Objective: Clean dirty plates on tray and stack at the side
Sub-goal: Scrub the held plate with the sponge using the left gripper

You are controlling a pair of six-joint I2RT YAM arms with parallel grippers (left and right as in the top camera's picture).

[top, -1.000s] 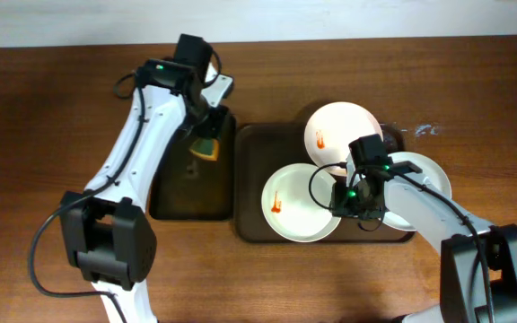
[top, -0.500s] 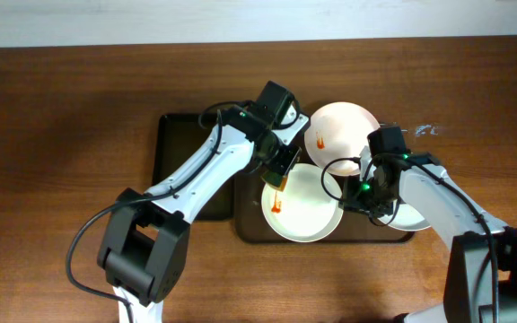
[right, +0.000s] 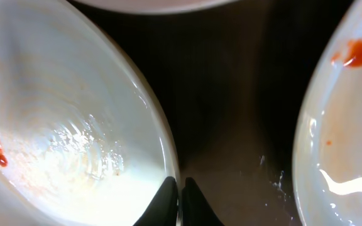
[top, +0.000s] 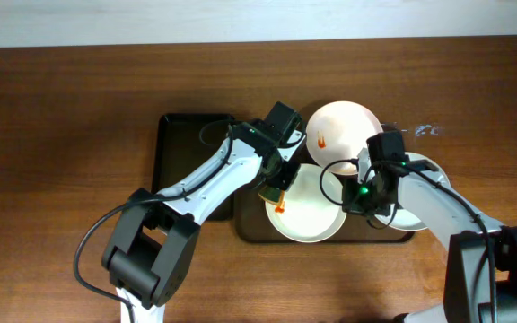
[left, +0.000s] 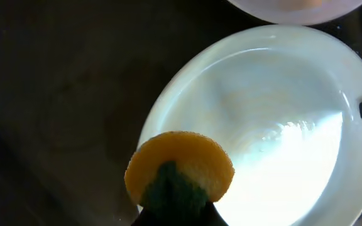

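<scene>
Sponge [left: 180, 169] hides gripping left end effector's [left: 176, 210] tips; right end effector [right: 181, 199] pinches plate [right: 74, 119] rim

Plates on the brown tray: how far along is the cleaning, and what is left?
Done: nothing; no plate is wiped or stacked. In hand: the left hand holds the sponge at the front plate's rim, while the right hand pinches its opposite rim. Left: all three; the front plate, back plate and right plate show orange smears and sit on the tray.
</scene>
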